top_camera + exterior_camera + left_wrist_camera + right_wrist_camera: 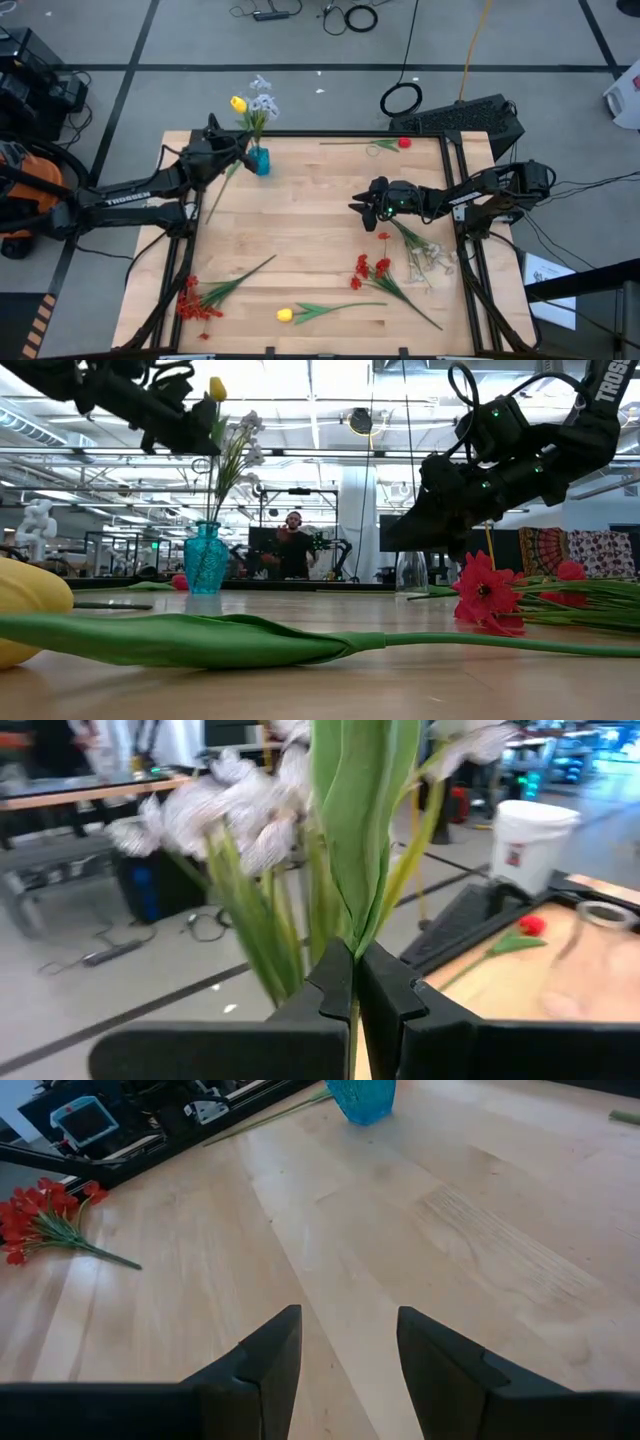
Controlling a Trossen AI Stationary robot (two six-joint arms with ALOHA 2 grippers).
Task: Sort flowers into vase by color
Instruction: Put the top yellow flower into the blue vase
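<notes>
Above the blue vase (262, 161) your left pincer (238, 148) is clamped on a yellow tulip's stem (350, 830), so lower it in, while your right pincer (362, 207) hangs apart.

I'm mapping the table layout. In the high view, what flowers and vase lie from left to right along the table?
Red flower bunch → blue vase → yellow tulip → red flowers → red tulip → pale flowers.

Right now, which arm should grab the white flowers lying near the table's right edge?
Right. Its open gripper hovers beside the white flowers, while the left gripper is shut on the yellow tulip over the blue vase.
</notes>
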